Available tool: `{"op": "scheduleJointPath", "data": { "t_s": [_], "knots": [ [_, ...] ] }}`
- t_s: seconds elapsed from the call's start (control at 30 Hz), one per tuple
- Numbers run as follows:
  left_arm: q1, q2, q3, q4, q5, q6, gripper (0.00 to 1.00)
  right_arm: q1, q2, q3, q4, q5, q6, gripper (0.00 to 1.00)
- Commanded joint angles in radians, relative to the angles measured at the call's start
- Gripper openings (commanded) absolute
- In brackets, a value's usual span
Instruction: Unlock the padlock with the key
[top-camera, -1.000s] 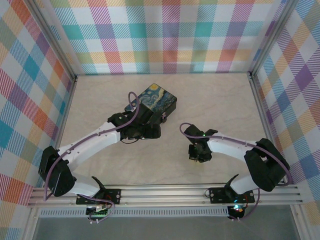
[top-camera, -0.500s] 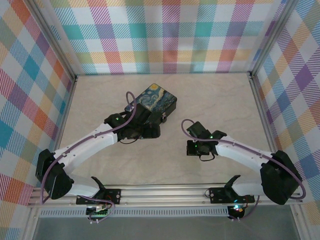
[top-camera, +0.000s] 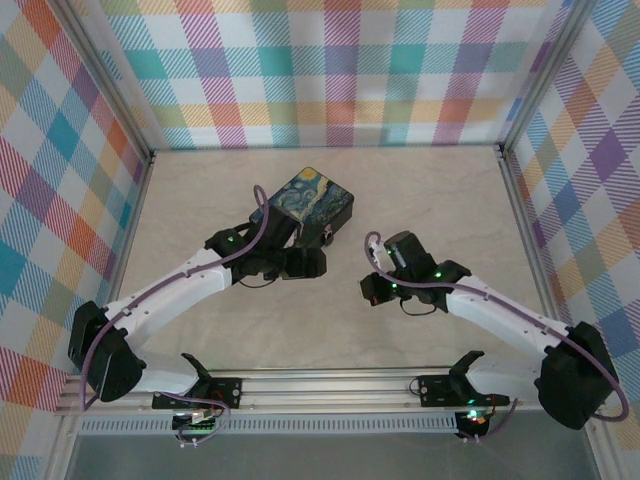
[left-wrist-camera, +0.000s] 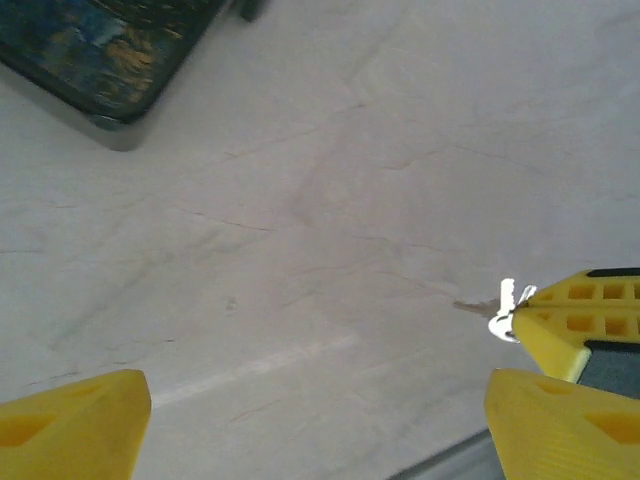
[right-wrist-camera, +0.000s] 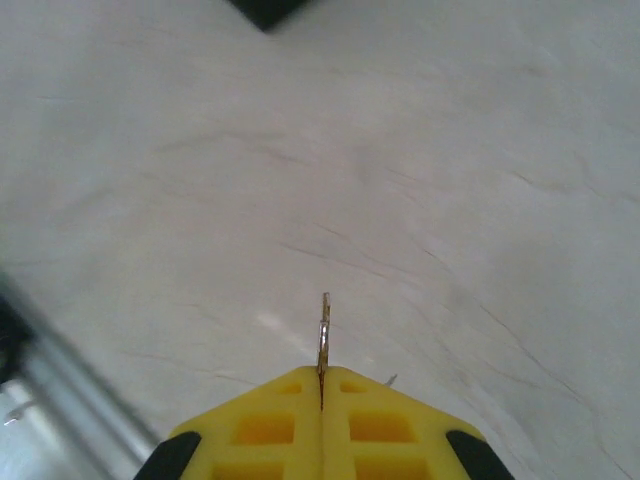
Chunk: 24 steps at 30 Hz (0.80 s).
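The right jaws are pressed fully together, and the key (right-wrist-camera: 323, 335) is pinched edge-on between their yellow fingertips (right-wrist-camera: 270, 430). Its thin blade is pointed forward over the pale, veined counter (right-wrist-camera: 450, 150). In the left wrist view the same key (left-wrist-camera: 506, 300) is caught as a bright glint at the tip of the right arm's yellow fingers (left-wrist-camera: 575, 320), near the right edge, and a faint shadow is thrown on the counter just beside it.

The left jaws are held wide apart with nothing gripped. One yellow finger (left-wrist-camera: 75, 410) is seen at the bottom left corner and the other (left-wrist-camera: 560, 420) at the bottom right, with bare counter between them.

From above, the left arm (top-camera: 180, 290) is stretched toward the box (top-camera: 305, 198), and its wrist end is set just beside the box's near edge. The right arm (top-camera: 500, 310) is reached in toward the middle of the counter, its tip turned toward the left arm's, with a strip of counter left between the two. The box is laid lid-up, its blue and yellow painting uppermost. A corner of it (left-wrist-camera: 100, 50) is seen at the top left of the left wrist view, well apart from the key.
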Motion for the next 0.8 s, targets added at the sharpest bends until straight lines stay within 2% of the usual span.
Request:
{"op": "scheduleJointPath", "data": {
  "t_s": [0.0,0.13,0.3,0.5,0.77],
  "knots": [
    [0.058,-0.046,-0.060,0.110,0.208,0.029,0.83,-0.024,-0.024,0.020,0.114,-0.237,-0.104,0.00],
    [0.088,-0.076,-0.104,0.203,0.334,0.049,0.77,-0.060,0.018,0.062,0.151,-0.378,-0.127,0.00],
    [0.093,-0.090,-0.139,0.301,0.425,0.054,0.70,-0.100,0.101,0.119,0.176,-0.495,-0.128,0.00],
    [0.097,-0.061,-0.150,0.338,0.459,0.044,0.60,-0.103,0.166,0.161,0.197,-0.551,-0.125,0.00],
    [0.108,-0.044,-0.162,0.380,0.465,0.016,0.55,-0.103,0.194,0.165,0.232,-0.595,-0.104,0.00]
  ]
}}
